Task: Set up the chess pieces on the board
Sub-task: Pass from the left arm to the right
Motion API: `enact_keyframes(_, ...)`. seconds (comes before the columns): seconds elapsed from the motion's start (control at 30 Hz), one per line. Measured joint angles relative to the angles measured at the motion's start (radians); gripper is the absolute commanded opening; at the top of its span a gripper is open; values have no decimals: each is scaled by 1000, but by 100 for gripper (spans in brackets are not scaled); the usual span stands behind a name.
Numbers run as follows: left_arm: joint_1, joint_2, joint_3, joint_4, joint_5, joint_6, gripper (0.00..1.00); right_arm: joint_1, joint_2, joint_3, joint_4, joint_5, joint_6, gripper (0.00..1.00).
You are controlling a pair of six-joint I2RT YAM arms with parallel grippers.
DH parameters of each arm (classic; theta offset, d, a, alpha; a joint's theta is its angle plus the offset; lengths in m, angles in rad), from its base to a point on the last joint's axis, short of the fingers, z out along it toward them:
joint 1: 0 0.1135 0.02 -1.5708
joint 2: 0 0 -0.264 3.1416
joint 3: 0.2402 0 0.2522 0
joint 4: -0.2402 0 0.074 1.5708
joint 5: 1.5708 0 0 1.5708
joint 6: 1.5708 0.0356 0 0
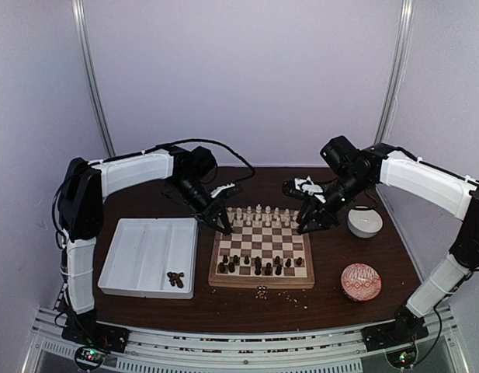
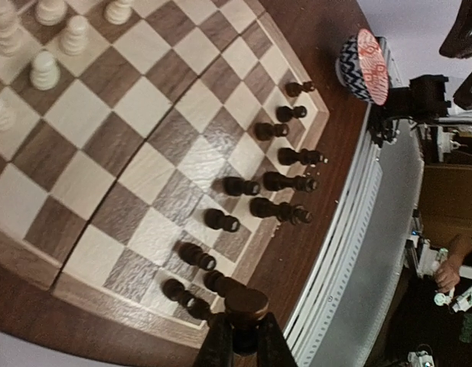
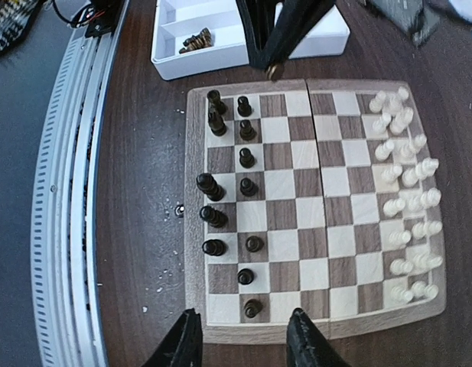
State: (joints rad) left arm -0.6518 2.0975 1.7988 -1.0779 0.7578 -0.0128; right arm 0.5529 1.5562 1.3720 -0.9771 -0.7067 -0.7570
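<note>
Mostly, the chess pieces (image 3: 247, 158) stand upright on the board (image 3: 297, 222).

You are in a robotics lab cell, not a home: the dark table (image 1: 223, 311) stands between plain pale walls (image 1: 247, 78) and metal posts (image 1: 93, 85), with a slotted aluminium rail (image 1: 247, 346) and lit circuit boards (image 1: 88, 356) along its near edge. Beyond the table, the left wrist view shows cluttered equipment (image 2: 427, 95) and a person's hand (image 2: 448, 269).
</note>
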Motion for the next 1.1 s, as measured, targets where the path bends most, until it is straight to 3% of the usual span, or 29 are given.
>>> enact_keyframes(0.1, -7, 32, 12, -32, 89, 39, 5, 26, 24, 59, 10, 1, -56, 48)
enact_keyframes(0.4, -12, 80, 79, -101, 263, 124, 7, 167, 235, 293, 71, 21, -208, 50)
enact_keyframes(0.77, -12, 86, 100, -148, 329, 158, 8, 261, 282, 299, 120, 118, -284, 49)
enact_keyframes(1.1, -12, 86, 106, -155, 366, 165, 8, 303, 282, 286, 184, 201, -287, 42)
